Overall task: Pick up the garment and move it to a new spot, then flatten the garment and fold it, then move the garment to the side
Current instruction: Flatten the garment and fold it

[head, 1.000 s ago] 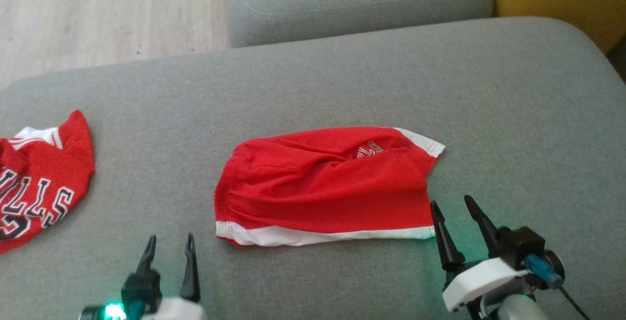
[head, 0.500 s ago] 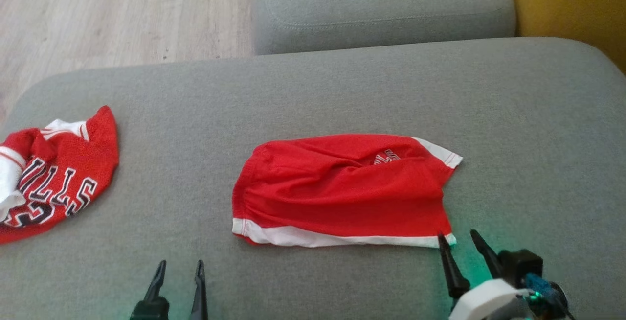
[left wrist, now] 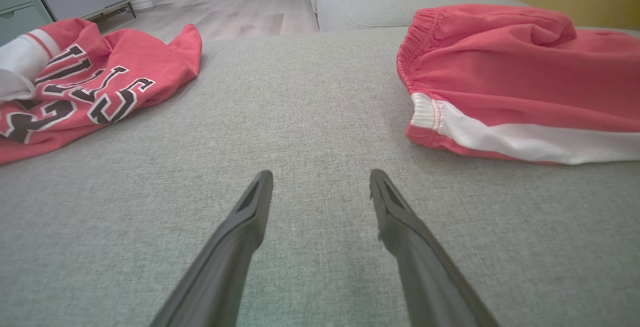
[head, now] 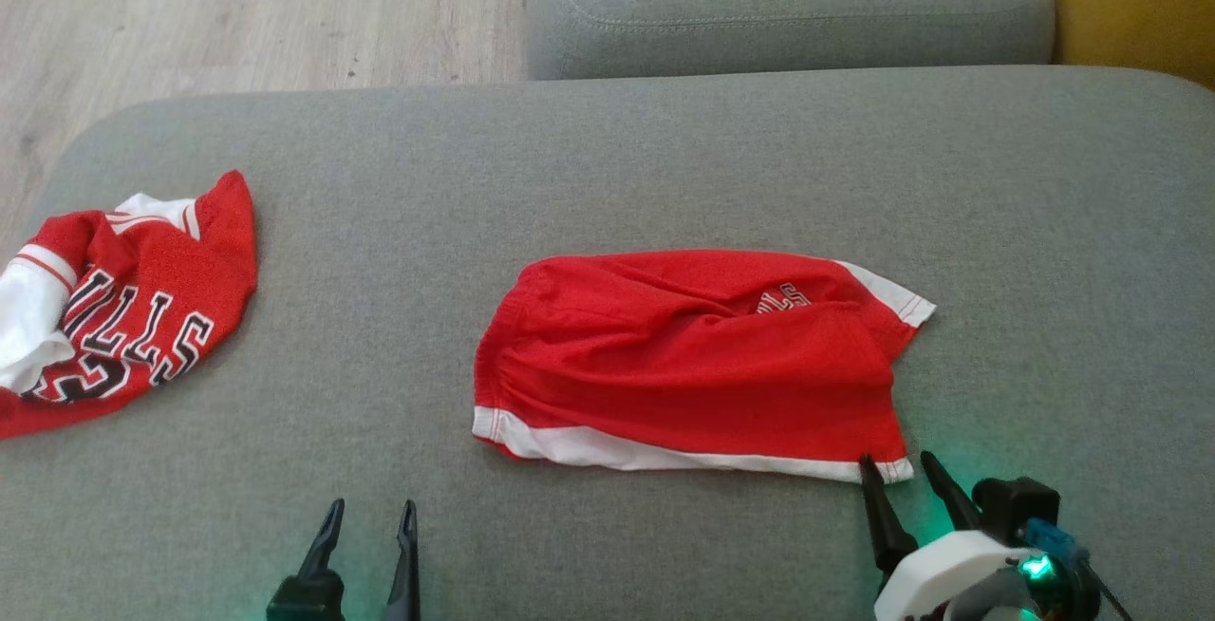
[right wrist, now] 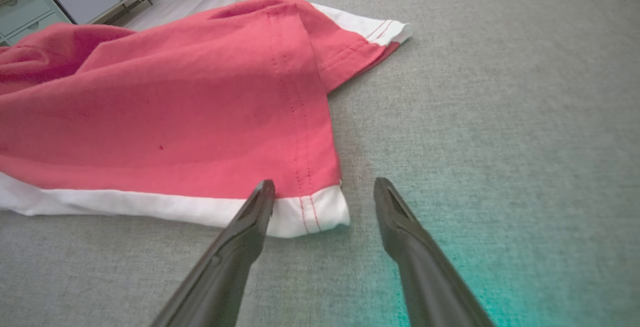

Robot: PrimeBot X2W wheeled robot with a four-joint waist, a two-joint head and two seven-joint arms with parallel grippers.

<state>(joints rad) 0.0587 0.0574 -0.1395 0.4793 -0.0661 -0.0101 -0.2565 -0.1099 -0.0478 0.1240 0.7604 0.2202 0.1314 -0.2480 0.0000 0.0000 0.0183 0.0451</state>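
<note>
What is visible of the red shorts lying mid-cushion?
The red shorts look like soft knit fabric, lying rumpled but roughly flat on the grey cushion. A gathered elastic waistband faces the robot's left. A white stripe runs along the near edge, and partial lettering shows near the far right. The open right gripper straddles the near right corner; contact is unclear.

Two red garments: one pair of shorts [head: 693,365] and one lettered jersey [head: 123,317]. Two grey cushions: one large cushion [head: 607,175] and one smaller cushion [head: 788,4]. Two hands, the left hand [head: 372,504] and the right hand [head: 895,458], each with two dark fingers.
</note>
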